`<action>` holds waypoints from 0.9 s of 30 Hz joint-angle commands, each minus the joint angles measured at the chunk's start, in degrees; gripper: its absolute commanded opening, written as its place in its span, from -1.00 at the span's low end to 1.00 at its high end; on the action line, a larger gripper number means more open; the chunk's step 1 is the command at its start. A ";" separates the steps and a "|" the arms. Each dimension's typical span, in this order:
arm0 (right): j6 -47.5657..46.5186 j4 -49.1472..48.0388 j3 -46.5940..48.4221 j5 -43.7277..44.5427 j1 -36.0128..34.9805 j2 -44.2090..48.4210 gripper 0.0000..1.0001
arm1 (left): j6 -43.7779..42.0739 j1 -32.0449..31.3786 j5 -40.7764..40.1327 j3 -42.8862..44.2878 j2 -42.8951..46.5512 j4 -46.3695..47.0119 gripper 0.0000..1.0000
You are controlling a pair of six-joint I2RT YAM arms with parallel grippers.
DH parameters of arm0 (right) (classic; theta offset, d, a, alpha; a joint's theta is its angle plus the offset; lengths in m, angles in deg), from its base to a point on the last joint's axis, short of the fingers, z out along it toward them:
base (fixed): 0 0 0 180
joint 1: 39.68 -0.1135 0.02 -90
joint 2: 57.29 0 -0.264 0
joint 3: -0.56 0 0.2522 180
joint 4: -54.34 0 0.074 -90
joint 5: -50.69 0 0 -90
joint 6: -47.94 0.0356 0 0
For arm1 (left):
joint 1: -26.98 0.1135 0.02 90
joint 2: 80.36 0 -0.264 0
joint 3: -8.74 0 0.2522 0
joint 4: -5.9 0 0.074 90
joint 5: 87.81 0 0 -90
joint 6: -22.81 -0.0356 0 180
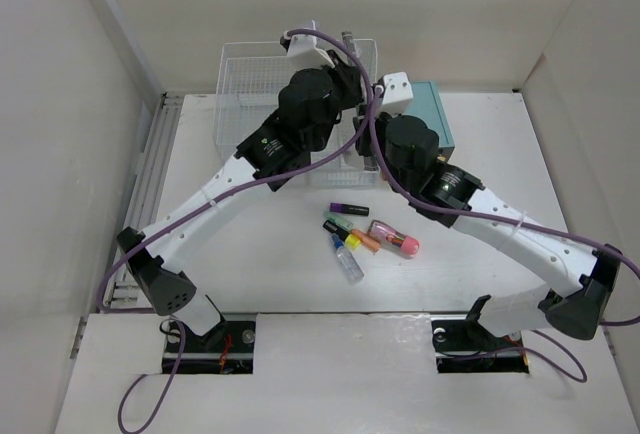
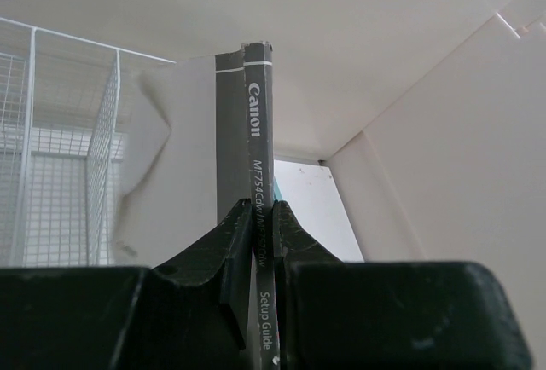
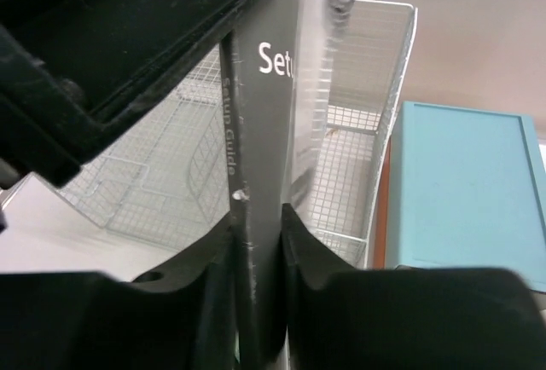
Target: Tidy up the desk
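Observation:
A thin dark grey Canon setup guide (image 2: 256, 131) stands on edge, gripped by both arms over the back of the white desk (image 1: 260, 274). My left gripper (image 2: 258, 208) is shut on its spine, with both pads pressed flat against it. In the right wrist view the guide (image 3: 264, 131) rises between the fingers of my right gripper (image 3: 258, 212), which is shut on its lower edge. From above, both wrists crowd together over the wire basket (image 1: 245, 94), and they hide most of the guide.
The white wire basket organizer (image 3: 358, 131) stands at the back, with a teal box (image 1: 435, 114) to its right. Several markers and pens (image 1: 365, 234) lie loose mid-desk, between the arms. Pale walls enclose the desk on three sides.

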 commanded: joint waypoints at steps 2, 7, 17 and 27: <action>-2.33 -2.02 -0.21 4.08 0.38 -0.07 -0.61 | 1.09 -0.87 0.29 1.21 6.85 9.77 -1.00; -2.33 -2.02 -0.74 4.08 0.38 0.46 -1.00 | 1.09 -0.87 0.29 0.68 7.38 9.77 -1.00; -2.95 3.07 -0.74 -17.34 9.41 4.85 -1.00 | -0.76 -0.87 -0.76 2.35 9.05 8.54 -1.00; -1.90 4.74 1.02 -34.40 18.74 8.37 -1.00 | -0.23 1.86 2.05 1.82 12.39 7.40 -0.53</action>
